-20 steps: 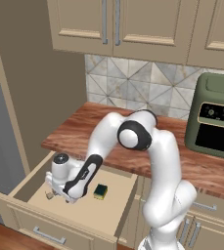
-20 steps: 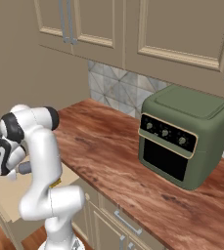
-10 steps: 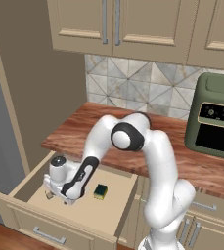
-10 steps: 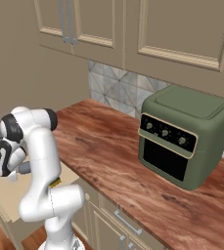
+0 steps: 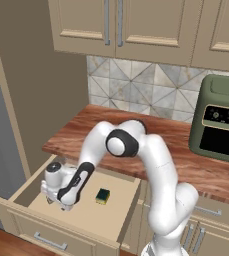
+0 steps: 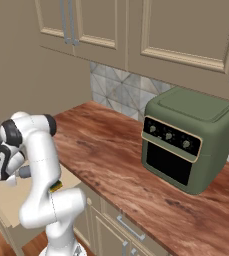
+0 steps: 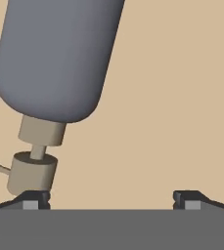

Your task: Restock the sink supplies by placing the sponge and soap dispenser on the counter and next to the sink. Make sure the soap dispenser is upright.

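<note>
Item 1, soap dispenser [image 7: 59, 58]: it lay on its side on the floor of the open drawer [image 5: 117, 210], grey-blue body toward the top of my hand view, tan pump at the lower left by one fingertip. I judged it hard, smooth and round, likely to roll or slip under a loose pinch, and light enough for one grip. Best hold, in my judgement: across the wide body near its middle, not on the thin pump neck, which looked the weak part. It would then need turning upright before I set it down.

Item 2, sponge [image 5: 103, 196]: green top over yellow, flat on the drawer floor, apart from my tool and to its right in the left base view. I judged it soft, light and easy to squeeze from the sides.

Item 3, my tool [image 7: 111, 197]: jaws stood wide apart and held nothing. It sat low in the drawer, just above the dispenser's pump end.

Item 4, surfaces: the drawer was pale beige, smooth and flat, pulled out below the bench [image 6: 111, 165]. The bench was reddish-brown wood grain, bare apart from a green oven [image 6: 186, 145] set toward the back wall.

Item 5, room: beige cupboards [image 5: 136, 25] hung above a patterned tile wall [image 5: 141, 87]. I saw no sink in these views, so the drop spot lay elsewhere.
</note>
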Controlling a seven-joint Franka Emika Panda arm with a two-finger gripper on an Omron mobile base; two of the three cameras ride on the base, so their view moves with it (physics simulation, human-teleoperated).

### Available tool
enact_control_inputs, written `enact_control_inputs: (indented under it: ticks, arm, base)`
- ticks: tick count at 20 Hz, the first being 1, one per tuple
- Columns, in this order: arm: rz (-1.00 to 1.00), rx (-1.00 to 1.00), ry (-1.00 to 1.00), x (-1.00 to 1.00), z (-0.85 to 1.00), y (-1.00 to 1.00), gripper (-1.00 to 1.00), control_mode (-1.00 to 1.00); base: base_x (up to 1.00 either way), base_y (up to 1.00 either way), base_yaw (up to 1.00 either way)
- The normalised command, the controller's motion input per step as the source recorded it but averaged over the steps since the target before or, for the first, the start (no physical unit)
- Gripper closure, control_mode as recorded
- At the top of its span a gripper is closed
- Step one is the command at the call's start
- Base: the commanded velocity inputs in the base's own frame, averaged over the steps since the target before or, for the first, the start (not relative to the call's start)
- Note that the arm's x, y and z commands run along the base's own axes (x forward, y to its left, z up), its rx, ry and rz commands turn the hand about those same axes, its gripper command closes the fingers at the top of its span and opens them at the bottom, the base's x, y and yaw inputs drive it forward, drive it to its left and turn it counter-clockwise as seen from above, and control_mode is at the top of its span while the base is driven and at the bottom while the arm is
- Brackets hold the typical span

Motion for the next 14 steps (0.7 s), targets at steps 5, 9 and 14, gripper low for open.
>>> enact_control_inputs:
  ticks: [5,9,14]
  arm:
    - [-0.11,-0.01,0.0,0.14,-0.06,0.03,-1.0,-1.0]
    - [-0.18,0.0,0.0,0.22,-0.04,0.0,-1.0,-1.0]
    - [-0.18,0.0,0.0,0.26,-0.24,0.07,-1.0,-1.0]
  base:
    - [0.0,0.0,0.0]
    - [0.0,0.0,0.0]
    - [0.0,0.0,0.0]
